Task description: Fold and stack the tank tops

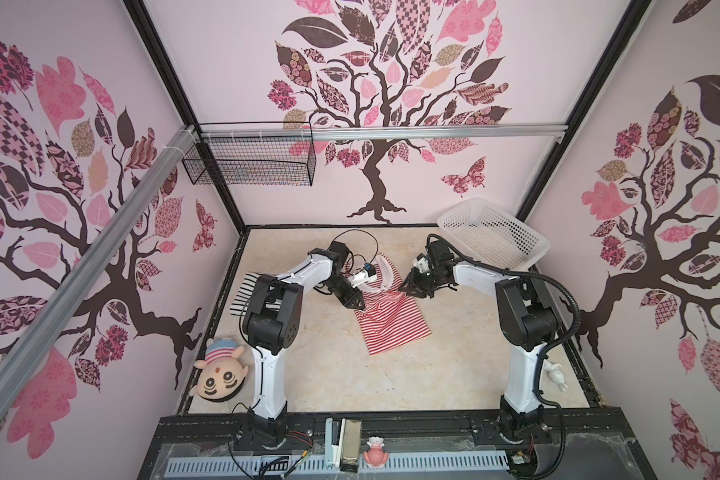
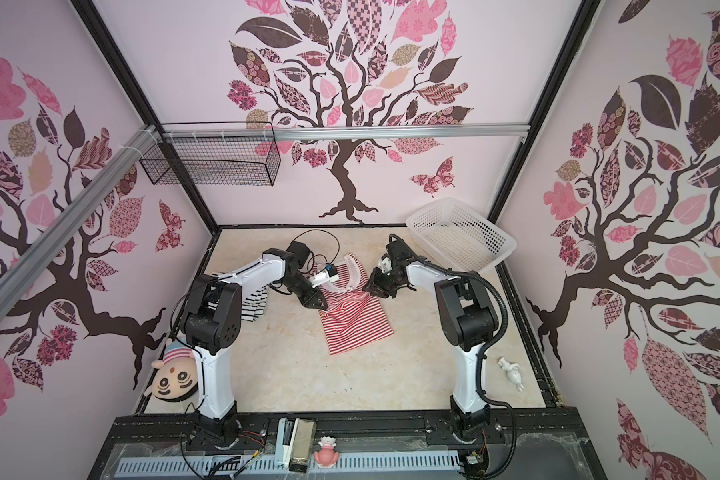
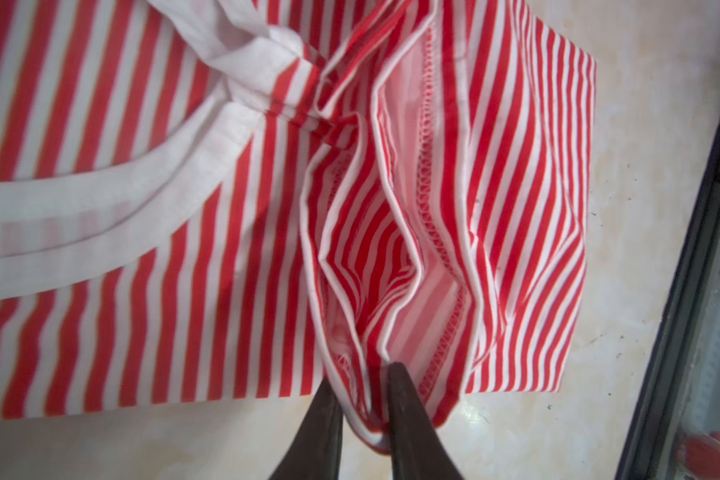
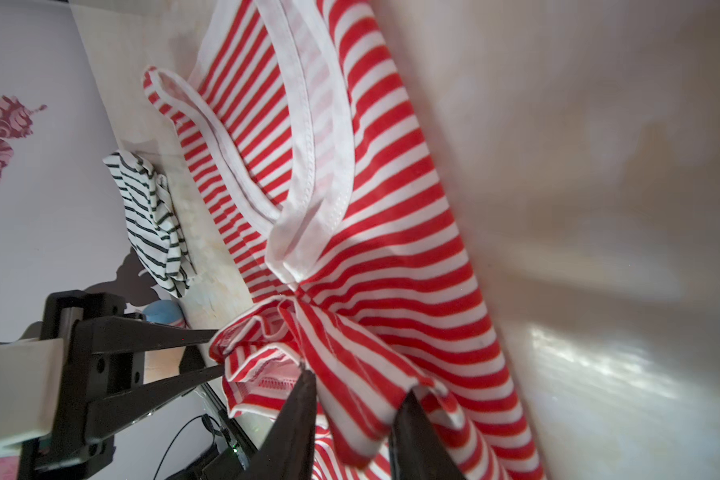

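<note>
Bright, soft light. Top views bend at edges. Glare on table. Blurry close up: red-and-white tank top.

Striped tops, half out of my sight

In both top views, my left arm covers part of the black-and-white tank top, and its wrist camera masks some of the red-and-white tank top. In the left wrist view that top is cut off at two sides; a blurred reddish blob in the corner is beyond naming.
</note>
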`<state>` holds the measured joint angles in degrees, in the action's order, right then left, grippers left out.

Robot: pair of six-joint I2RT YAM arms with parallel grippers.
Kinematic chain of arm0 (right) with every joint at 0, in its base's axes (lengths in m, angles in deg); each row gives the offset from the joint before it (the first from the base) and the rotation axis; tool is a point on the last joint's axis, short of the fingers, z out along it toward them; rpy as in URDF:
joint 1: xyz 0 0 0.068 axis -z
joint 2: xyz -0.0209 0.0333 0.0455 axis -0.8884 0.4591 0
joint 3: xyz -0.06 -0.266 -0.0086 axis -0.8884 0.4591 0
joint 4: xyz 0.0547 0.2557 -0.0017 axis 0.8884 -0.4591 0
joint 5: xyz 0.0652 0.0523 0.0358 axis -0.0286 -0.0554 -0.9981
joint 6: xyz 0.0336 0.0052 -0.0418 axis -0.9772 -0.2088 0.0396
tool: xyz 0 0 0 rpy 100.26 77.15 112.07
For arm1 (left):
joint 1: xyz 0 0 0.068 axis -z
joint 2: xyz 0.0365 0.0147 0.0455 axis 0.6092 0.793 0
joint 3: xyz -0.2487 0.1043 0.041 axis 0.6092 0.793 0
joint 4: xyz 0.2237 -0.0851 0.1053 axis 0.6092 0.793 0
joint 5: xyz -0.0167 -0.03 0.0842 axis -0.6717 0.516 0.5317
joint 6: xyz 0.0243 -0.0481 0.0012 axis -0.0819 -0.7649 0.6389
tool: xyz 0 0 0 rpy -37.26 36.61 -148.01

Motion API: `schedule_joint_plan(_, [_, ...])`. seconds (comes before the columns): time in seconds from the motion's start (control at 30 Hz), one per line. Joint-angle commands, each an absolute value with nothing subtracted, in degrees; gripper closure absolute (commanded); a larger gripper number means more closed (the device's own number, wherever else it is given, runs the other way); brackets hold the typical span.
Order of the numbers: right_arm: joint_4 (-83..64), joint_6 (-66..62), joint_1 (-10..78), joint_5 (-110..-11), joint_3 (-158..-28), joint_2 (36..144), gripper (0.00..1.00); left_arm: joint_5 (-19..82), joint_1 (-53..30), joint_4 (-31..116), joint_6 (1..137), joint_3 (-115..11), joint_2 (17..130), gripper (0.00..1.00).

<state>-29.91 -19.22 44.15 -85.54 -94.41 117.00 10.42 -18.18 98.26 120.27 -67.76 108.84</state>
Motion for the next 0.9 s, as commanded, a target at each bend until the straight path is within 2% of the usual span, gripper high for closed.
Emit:
schedule_joint_plan(0.0, [-30.8, -17.2, 45.0, -86.4, -97.1, 116.6, 0.60, 14.5, -19.1, 89.7, 114.3, -66.0, 105.6, 0.73])
schedule_joint_plan(0.13, [-30.2, -17.2, 45.0, -85.9, -94.2, 112.3, 0.59, 19.5, -19.4, 83.1, 109.8, -62.6, 100.0, 0.72])
schedule_joint_plan(0.2, [-28.1, -18.5, 44.9, -86.0, -90.3, 109.2, 0.60, 17.6, -19.4, 83.1, 109.8, -61.0, 97.1, 0.71])
schedule_joint_plan(0.33, [-25.8, -20.0, 44.1, -85.9, -84.2, 105.5, 0.72, 13.7, -17.8, 87.4, 111.4, -59.8, 94.5, 0.72])
schedule_joint_plan(0.43, [-24.6, -20.6, 42.5, -85.3, -81.3, 104.5, 0.82, 11.7, -15.1, 90.8, 113.7, -58.9, 94.8, 0.76])
schedule_joint_plan(0.53, [-24.1, -21.2, 41.4, -84.6, -78.8, 103.9, 0.87, 11.9, -12.4, 91.3, 115.2, -57.6, 96.4, 0.80])
schedule_joint_plan(0.7, [-21.4, -23.3, 39.4, -82.9, -72.1, 99.5, 0.86, 16.1, -12.0, 88.8, 114.5, -58.7, 101.4, 0.81])
schedule_joint_plan(0.87, [-21.0, -24.2, 38.4, -81.0, -66.6, 96.2, 0.71, 21.9, -12.8, 85.1, 112.2, -59.7, 103.7, 0.78])
